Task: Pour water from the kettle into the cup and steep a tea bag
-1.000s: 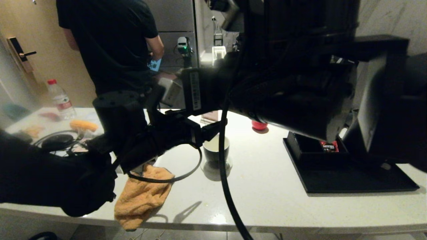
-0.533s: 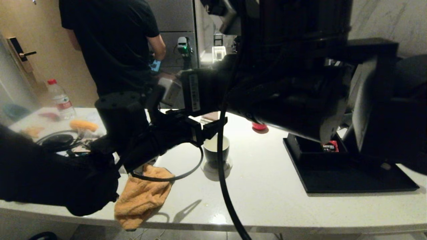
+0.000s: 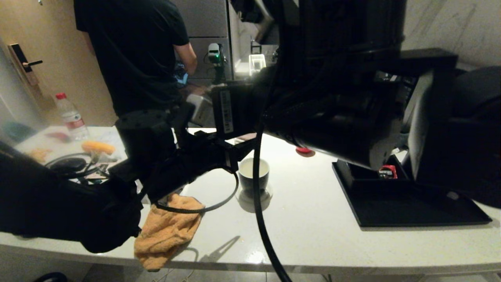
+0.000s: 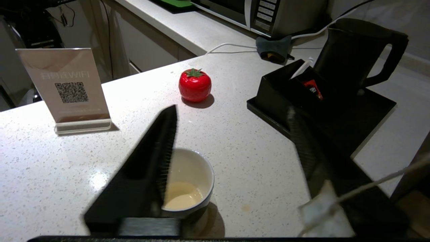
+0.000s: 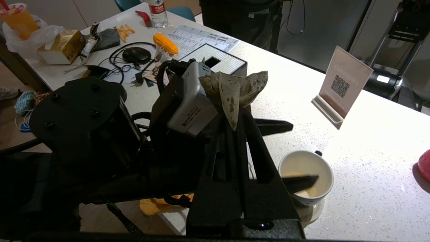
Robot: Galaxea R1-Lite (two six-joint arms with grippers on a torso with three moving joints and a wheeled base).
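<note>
While the right gripper pinches the tea bag above, the left gripper stands part-open above the cup at mid-counter, seemingly not gripping. Close the left gripper first, then lower the bag straight in. Kettle sits far right.

cup: we see it upright, frame centre, pale water inside | kettle: upright, upper right | tea bag: hanging, upper centre

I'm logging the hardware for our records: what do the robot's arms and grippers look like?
Both arms are matte black with bulky round joints. The left gripper has long, tapering black fingers with ribbed inner faces. A grey labelled box sits on its wrist, and black cables loop alongside.
</note>
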